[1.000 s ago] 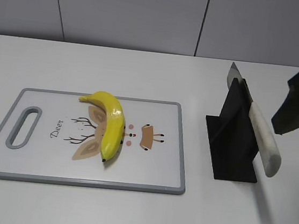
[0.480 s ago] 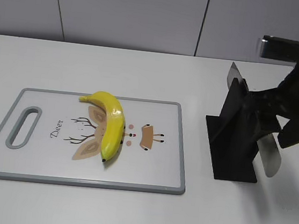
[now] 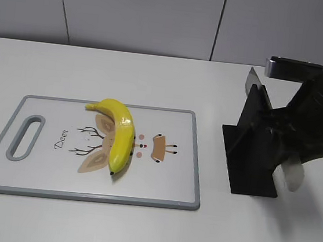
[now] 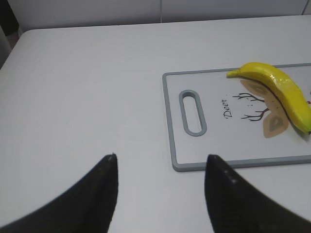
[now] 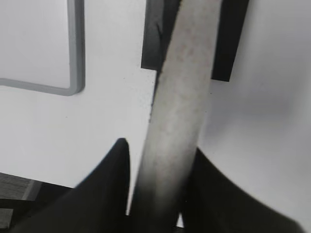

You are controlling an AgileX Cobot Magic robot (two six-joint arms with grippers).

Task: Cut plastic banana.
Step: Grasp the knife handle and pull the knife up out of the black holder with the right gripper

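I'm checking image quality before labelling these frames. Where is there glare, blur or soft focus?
Exterior view: sharp overall, with small glossy highlights on the plastic banana; the knife stand throws only a soft shadow. Left wrist view: even light, the left gripper fingers dark and slightly soft-edged. Right wrist view: the knife handle between the right gripper fingers is close and out of focus.

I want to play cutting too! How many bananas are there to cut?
1. The plastic banana lies on the cutting board, over the deer picture near the middle. It shows in the left wrist view too. No others in view.
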